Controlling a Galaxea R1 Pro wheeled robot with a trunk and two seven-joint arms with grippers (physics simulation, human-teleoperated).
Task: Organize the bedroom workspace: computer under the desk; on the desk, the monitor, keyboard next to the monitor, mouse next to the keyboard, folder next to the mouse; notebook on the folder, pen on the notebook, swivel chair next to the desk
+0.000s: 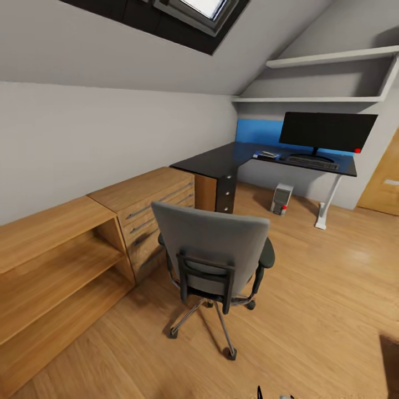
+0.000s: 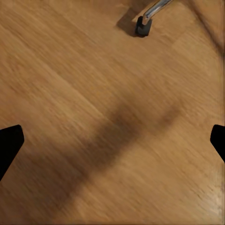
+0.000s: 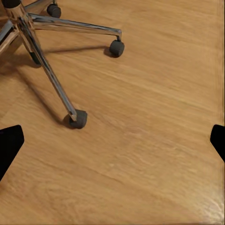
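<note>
The swivel chair (image 1: pixel 213 252) stands on the wooden floor (image 1: pixel 321 310), its back toward the camera, well apart from the table (image 1: pixel 221 158). On the table stand the monitor (image 1: pixel 327 132) and the keyboard (image 1: pixel 312 162); the computer (image 1: pixel 281 198) is underneath.

soft, even daylight fills the room, coming from the skylight (image 1: pixel 202 11) overhead. the swivel chair (image 1: pixel 213 252) throws only a faint shadow on the wooden floor (image 1: pixel 310 310). the bench (image 1: pixel 244 158) top has a dull sheen. the head view keeps straight lines straight near its edges. the left wrist view is smeared, with a broad dark shadow band across the floor; the right wrist view is sharper.
</note>
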